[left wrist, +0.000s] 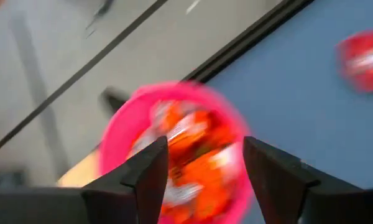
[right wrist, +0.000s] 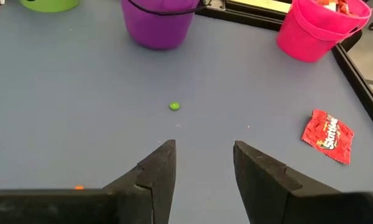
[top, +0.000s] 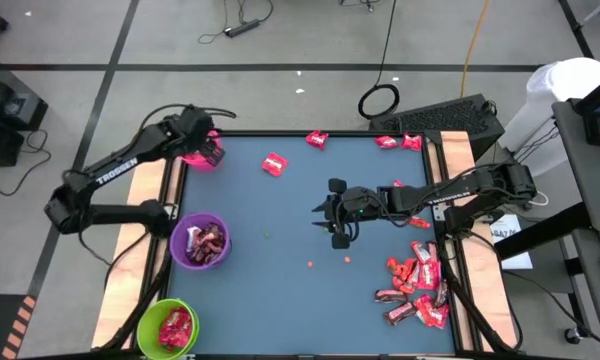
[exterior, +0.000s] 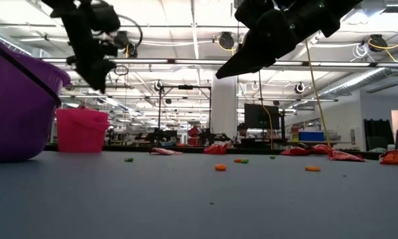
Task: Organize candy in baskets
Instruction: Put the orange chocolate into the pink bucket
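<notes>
A dark blue table top (top: 280,240) carries the work, with an open workshop floor behind it. The left gripper (left wrist: 205,168) hangs over the pink basket (top: 194,157) at the far left corner, jaws spread and empty, red packets lying in the tub below; a drop looks just done. The right gripper (right wrist: 204,165) hovers mid-table, jaws parted on nothing. One green candy (right wrist: 327,135) lies just ahead of it; a pile (top: 417,285) waits at the right edge. The purple basket (top: 200,242) and green basket (top: 167,328) already hold some. Next calls for lowering onto a loose packet.

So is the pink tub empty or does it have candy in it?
It has candy in it: the pink tub holds orange-red wrapped pieces.
</notes>
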Action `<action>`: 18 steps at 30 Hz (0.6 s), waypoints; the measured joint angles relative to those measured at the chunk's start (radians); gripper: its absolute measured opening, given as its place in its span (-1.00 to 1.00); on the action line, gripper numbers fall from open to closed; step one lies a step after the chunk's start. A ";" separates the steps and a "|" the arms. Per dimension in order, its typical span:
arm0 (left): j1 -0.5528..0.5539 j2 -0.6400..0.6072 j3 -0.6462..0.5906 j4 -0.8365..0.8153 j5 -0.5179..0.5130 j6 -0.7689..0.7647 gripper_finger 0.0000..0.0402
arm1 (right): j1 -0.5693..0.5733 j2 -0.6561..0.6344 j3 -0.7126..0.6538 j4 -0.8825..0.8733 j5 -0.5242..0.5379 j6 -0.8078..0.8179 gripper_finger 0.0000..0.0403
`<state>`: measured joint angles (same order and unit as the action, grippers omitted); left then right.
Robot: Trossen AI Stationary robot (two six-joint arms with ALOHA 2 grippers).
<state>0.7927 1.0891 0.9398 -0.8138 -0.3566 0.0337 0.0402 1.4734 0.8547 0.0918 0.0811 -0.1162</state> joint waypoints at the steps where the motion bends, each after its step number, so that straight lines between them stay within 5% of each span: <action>1: -0.019 -0.017 0.000 0.023 0.038 0.000 0.06 | 0.000 0.000 0.000 0.003 0.000 0.000 -0.26; 8: -0.216 -0.091 -0.011 0.224 0.262 -0.001 0.06 | 0.000 0.000 0.000 0.002 0.000 0.009 -0.25; 13: -0.387 -0.097 -0.073 0.396 0.294 0.002 0.06 | 0.000 -0.022 0.000 -0.037 0.000 0.083 -0.16; 18: -0.517 -0.088 -0.172 0.602 0.295 0.006 0.06 | -0.011 -0.109 0.001 -0.237 0.091 0.182 0.14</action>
<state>0.2754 1.0007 0.7683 -0.2122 -0.0617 0.0399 0.0297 1.3640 0.8558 -0.1457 0.1717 0.0659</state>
